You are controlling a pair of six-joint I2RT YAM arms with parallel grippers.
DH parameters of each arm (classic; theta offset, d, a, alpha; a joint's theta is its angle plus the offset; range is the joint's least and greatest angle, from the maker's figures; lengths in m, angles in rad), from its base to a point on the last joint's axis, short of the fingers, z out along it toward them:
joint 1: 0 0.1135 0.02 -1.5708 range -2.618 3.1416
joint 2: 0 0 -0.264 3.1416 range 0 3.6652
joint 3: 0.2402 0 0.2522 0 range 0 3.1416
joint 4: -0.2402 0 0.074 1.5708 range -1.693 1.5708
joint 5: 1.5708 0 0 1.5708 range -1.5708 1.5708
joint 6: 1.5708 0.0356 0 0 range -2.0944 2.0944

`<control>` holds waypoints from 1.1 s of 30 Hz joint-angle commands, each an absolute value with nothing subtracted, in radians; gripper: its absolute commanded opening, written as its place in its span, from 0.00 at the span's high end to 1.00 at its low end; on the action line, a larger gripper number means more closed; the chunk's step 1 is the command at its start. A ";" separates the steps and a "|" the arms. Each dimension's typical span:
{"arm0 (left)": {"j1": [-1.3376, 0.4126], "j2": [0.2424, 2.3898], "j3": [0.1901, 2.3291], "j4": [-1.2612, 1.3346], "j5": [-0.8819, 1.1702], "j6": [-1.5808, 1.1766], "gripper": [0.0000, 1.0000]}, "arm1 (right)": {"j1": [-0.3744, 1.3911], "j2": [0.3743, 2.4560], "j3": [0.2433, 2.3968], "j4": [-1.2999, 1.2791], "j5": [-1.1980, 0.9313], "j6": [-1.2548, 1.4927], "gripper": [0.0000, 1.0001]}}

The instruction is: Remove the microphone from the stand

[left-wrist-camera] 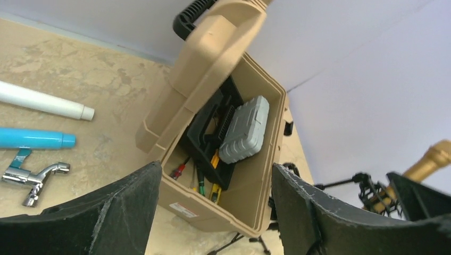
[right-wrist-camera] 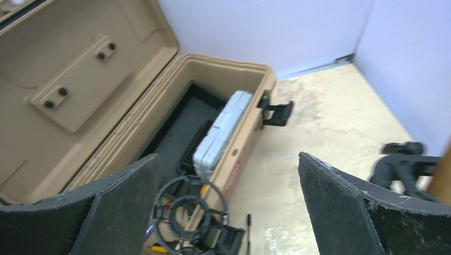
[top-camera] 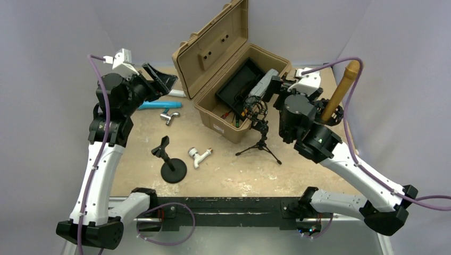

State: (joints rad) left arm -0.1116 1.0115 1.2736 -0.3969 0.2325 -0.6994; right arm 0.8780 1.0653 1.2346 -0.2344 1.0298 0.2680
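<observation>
Top: gold microphone (top-camera: 343,85) stands tilted at far right, behind right arm (top-camera: 319,141) | Left wrist: left gripper (left-wrist-camera: 215,175) open, holding nothing, facing tan case (left-wrist-camera: 250,212); microphone's lower end in black mount (left-wrist-camera: 372,192) | Right wrist: right gripper (right-wrist-camera: 228,159) wide open, empty, above tan case

Robot test lab: plain backdrop walls (top-camera: 53,42) enclose a worn tabletop (top-camera: 223,172).

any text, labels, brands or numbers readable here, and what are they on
Sticker on the front of the case: white with a red strip, print too small and blurred to read.
Nothing else in any view carries legible words, numbers or signs.
</observation>
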 commanded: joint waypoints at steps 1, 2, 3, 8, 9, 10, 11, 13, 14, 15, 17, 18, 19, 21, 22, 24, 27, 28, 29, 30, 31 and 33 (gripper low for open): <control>-0.145 1.009 1.335 -0.405 0.352 -0.569 0.26 | 0.860 0.999 1.307 -0.252 1.176 0.165 0.01; -0.158 1.011 1.334 -0.395 0.367 -0.563 0.26 | 0.853 0.982 1.313 -0.252 1.192 0.160 0.01; -0.173 1.015 1.329 -0.379 0.388 -0.556 0.26 | 0.847 0.964 1.318 -0.247 1.203 0.152 0.01; -0.255 1.025 1.313 -0.304 0.499 -0.524 0.24 | 0.835 0.860 1.264 -0.150 1.289 0.040 0.02; -0.270 1.024 1.310 -0.294 0.506 -0.518 0.23 | 0.831 0.850 1.265 -0.160 1.311 0.036 0.03; -0.286 1.022 1.307 -0.291 0.506 -0.506 0.23 | 0.828 0.839 1.270 -0.180 1.336 0.053 0.03; -0.300 1.016 1.306 -0.292 0.500 -0.493 0.22 | 0.825 0.830 1.279 -0.210 1.358 0.076 0.04; -0.331 1.003 1.306 -0.303 0.477 -0.465 0.22 | 0.815 0.815 1.287 -0.239 1.394 0.089 0.05; -0.344 0.995 1.308 -0.311 0.466 -0.453 0.22 | 0.811 0.812 1.294 -0.246 1.400 0.092 0.06; -0.358 0.985 1.308 -0.314 0.459 -0.443 0.22 | 0.806 0.814 1.302 -0.261 1.401 0.102 0.06; -0.379 0.976 1.306 -0.314 0.454 -0.428 0.21 | 0.789 0.836 1.325 -0.321 1.399 0.153 0.07; -0.387 0.973 1.304 -0.314 0.449 -0.424 0.21 | 0.774 0.853 1.336 -0.355 1.389 0.181 0.07; -0.406 0.967 1.301 -0.317 0.436 -0.414 0.21 | 0.719 0.894 1.338 -0.398 1.332 0.216 0.07; -0.419 0.965 1.302 -0.327 0.421 -0.408 0.21 | 0.632 0.928 1.334 -0.419 1.260 0.233 0.06; -0.425 0.965 1.302 -0.332 0.412 -0.407 0.21 | 0.573 0.941 1.329 -0.420 1.217 0.232 0.06; -0.438 0.965 1.303 -0.339 0.399 -0.402 0.21 | 0.466 0.952 1.308 -0.373 1.121 0.193 0.06; -0.453 0.965 1.304 -0.343 0.393 -0.398 0.21 | 0.383 0.959 1.280 -0.334 1.055 0.161 0.06; -0.454 0.965 1.304 -0.344 0.392 -0.398 0.21 | 0.378 0.963 1.279 -0.332 1.049 0.161 0.07; -0.454 0.965 1.304 -0.344 0.390 -0.397 0.21 | 0.370 0.971 1.273 -0.332 1.052 0.164 0.08; -0.455 0.966 1.304 -0.344 0.391 -0.398 0.21 | 0.366 0.979 1.266 -0.328 1.057 0.165 0.09; -0.455 0.967 1.303 -0.344 0.390 -0.399 0.21 | 0.363 0.984 1.257 -0.324 1.057 0.166 0.10; -0.456 0.970 1.301 -0.343 0.390 -0.402 0.21 | 0.355 0.989 1.246 -0.317 1.053 0.179 0.12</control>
